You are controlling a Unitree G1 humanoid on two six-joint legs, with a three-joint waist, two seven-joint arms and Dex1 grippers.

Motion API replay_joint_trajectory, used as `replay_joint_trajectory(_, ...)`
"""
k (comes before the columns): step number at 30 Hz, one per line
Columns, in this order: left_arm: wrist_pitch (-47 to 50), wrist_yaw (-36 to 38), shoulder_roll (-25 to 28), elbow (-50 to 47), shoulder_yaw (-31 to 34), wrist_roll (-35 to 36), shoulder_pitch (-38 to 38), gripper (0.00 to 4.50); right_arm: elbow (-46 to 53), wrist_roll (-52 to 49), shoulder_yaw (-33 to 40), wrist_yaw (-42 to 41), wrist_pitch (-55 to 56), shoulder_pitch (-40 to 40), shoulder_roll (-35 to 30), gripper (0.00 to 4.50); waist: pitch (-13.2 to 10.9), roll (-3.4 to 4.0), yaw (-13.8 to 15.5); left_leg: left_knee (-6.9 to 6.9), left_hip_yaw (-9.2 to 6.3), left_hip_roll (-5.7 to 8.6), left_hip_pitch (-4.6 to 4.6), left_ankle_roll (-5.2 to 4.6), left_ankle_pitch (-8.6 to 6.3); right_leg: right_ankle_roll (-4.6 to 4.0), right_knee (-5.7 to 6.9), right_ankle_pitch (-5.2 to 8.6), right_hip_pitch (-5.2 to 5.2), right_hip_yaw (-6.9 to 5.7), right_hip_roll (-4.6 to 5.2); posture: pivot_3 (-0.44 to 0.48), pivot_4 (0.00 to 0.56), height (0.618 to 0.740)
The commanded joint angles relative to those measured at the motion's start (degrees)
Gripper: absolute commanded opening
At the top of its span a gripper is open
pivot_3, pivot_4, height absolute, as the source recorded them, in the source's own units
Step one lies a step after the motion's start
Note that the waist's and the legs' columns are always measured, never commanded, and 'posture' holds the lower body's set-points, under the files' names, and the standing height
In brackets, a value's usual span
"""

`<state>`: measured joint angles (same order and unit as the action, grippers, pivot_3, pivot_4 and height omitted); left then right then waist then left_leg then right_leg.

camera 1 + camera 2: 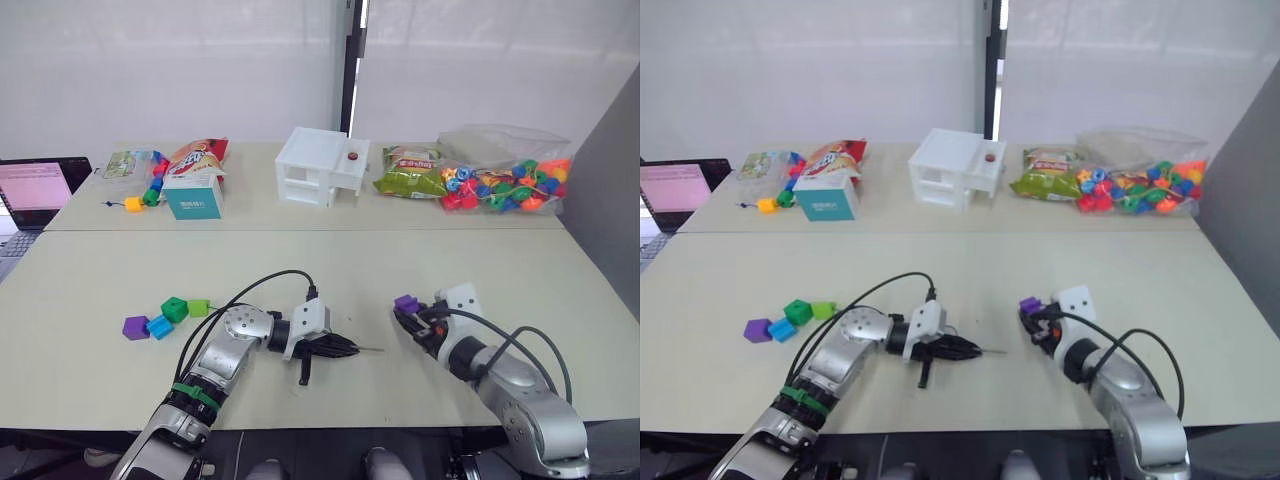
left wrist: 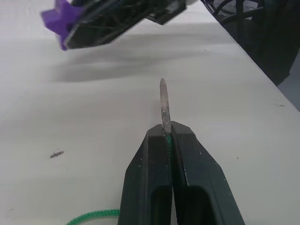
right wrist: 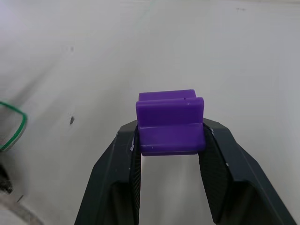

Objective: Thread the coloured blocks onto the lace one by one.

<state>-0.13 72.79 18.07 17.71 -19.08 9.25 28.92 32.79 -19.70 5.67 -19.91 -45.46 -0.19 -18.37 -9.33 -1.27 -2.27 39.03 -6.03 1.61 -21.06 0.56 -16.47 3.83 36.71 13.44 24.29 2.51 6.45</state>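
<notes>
Left gripper (image 1: 340,348) lay low over the near part of the table (image 1: 420,270), fingers pressed together on the lace (image 2: 167,143) just behind its silvery tip (image 2: 163,104). Tip stuck out past the fingertips toward the right gripper (image 1: 405,312), with a clear gap between (green cord trailed back under the left fingers (image 2: 187,187)). Right gripper held just above the tabletop, clamped on a purple block (image 3: 170,122), one finger against each side. Block stood out beyond the fingertips, not touching the needle.

Further left on the near table lay four threaded blocks in a row, touching or nearly so: second purple block (image 1: 136,327), blue block (image 1: 160,326), dark green block (image 1: 175,309), light green block (image 1: 198,307). All well apart from both grippers.

Along the far edge stood a teal box (image 1: 194,196) with a snack bag (image 1: 197,156) behind it, a short bead chain (image 1: 150,190) beside them, a white toy house (image 1: 322,167) at centre, a green snack bag (image 1: 410,172), and a clear bag of round beads (image 1: 505,180). Open laptop (image 1: 35,190) sat at far left.
</notes>
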Motion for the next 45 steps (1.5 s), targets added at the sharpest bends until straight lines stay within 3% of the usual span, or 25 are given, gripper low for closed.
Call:
replay_joint_trajectory(1,-0.41,1.37,-1.19,0.06,0.54,2.07,1.22,0.00,8.13,-1.54,0.67,3.23,-1.78,3.81,1.59,1.17,0.01,0.02,0.13,0.00,-0.01,0.00,0.00,0.00,0.00,0.00,0.01,0.00,0.00,-0.01,0.00,0.000,0.150,0.740)
replay_joint_trajectory(6,0.05,2.24,-1.74,0.90,1.36,2.85,2.22,0.00,11.67,1.40,-0.31,8.84,-1.81,11.49,3.83,1.17,0.01,0.02,0.60,0.04,-0.02,0.02,0.00,0.00,0.00,0.00,-0.03,0.00,-0.04,-0.02,0.01,0.000,0.150,0.740)
replay_joint_trajectory(12,-0.48,2.76,-1.68,1.91,1.14,2.65,2.45,0.00,12.72,0.23,0.95,10.50,-2.08,13.64,5.53,1.17,0.02,0.04,0.63,0.02,-0.01,0.00,0.03,0.00,0.00,0.00,-0.02,0.01,-0.03,-0.01,-0.01,0.000,0.150,0.740)
replay_joint_trajectory(13,-0.51,2.83,-1.68,2.01,1.11,2.61,2.49,0.00,12.94,0.00,1.11,10.44,-2.26,13.78,5.43,2.19,0.02,0.04,0.71,0.03,-0.01,0.00,0.03,0.00,0.00,0.00,-0.02,0.01,-0.04,-0.01,-0.01,0.000,0.150,0.740)
replay_joint_trajectory(17,-0.92,2.96,-1.74,2.57,1.04,2.40,2.52,0.00,14.13,-2.27,2.30,9.21,-3.31,13.63,4.66,3.50,0.02,0.04,1.00,0.03,-0.01,0.00,0.02,0.00,0.00,0.00,-0.05,0.01,-0.07,-0.01,-0.01,0.000,0.150,0.740)
replay_joint_trajectory(20,-1.32,2.90,-1.84,2.95,0.87,2.15,2.36,0.00,17.27,-9.95,7.62,6.94,-7.20,13.03,3.61,4.49,0.02,0.04,1.19,0.04,-0.01,0.00,0.02,0.00,0.00,0.00,-0.05,0.01,-0.07,-0.01,-0.01,0.000,0.150,0.740)
replay_joint_trajectory(24,-1.62,2.84,-1.52,3.41,0.88,1.97,1.89,0.00,18.04,-20.43,17.96,-2.29,-10.81,9.12,-8.64,4.49,0.02,0.03,1.24,0.05,0.00,0.01,0.03,0.00,0.00,0.00,-0.10,0.01,-0.14,-0.01,0.00,0.000,0.150,0.740)
replay_joint_trajectory(27,-1.70,2.51,-1.59,3.38,0.83,1.88,1.69,0.00,15.18,-25.56,21.36,-9.46,-11.50,5.63,-18.61,4.49,0.01,0.04,1.27,0.03,0.01,-0.01,0.06,-0.02,-0.01,0.00,-0.14,0.01,-0.19,-0.03,-0.03,0.000,0.150,0.740)
replay_joint_trajectory(30,-1.76,1.60,-2.13,3.22,0.90,1.71,1.90,0.00,10.65,-22.24,16.08,-22.53,-6.92,1.83,-33.63,4.49,0.00,0.06,1.26,0.02,0.05,-0.03,0.07,-0.04,-0.02,0.00,-0.20,0.01,-0.24,-0.03,-0.03,0.000,0.150,0.740)
replay_joint_trajectory(36,-1.83,0.54,-2.54,2.91,0.95,1.41,2.14,0.00,-1.56,-3.01,-3.28,-39.17,13.27,-5.11,-51.36,4.49,-0.01,0.06,1.29,0.11,0.08,-0.08,-0.02,-0.05,-0.02,0.01,-0.53,0.01,-0.31,-0.08,-0.06,0.000,0.150,0.740)
replay_joint_trajectory(41,-2.07,-0.67,-1.81,1.93,1.27,0.81,1.56,0.00,-12.38,6.89,-16.13,-47.74,23.76,-17.28,-50.09,4.49,-0.01,0.05,1.29,0.13,0.14,-0.06,-0.11,-0.03,-0.01,0.03,-0.61,0.01,-0.21,-0.07,-0.01,0.000,0.150,0.740)
replay_joint_trajectory(45,-1.95,-1.44,-1.41,1.16,1.45,0.65,0.99,0.00,-18.10,12.03,-21.23,-50.48,27.78,-22.59,-46.37,4.49,-0.02,0.04,1.27,0.11,0.12,-0.10,-0.10,-0.02,0.00,0.02,-0.54,0.01,-0.18,-0.07,-0.03,0.000,0.150,0.740)
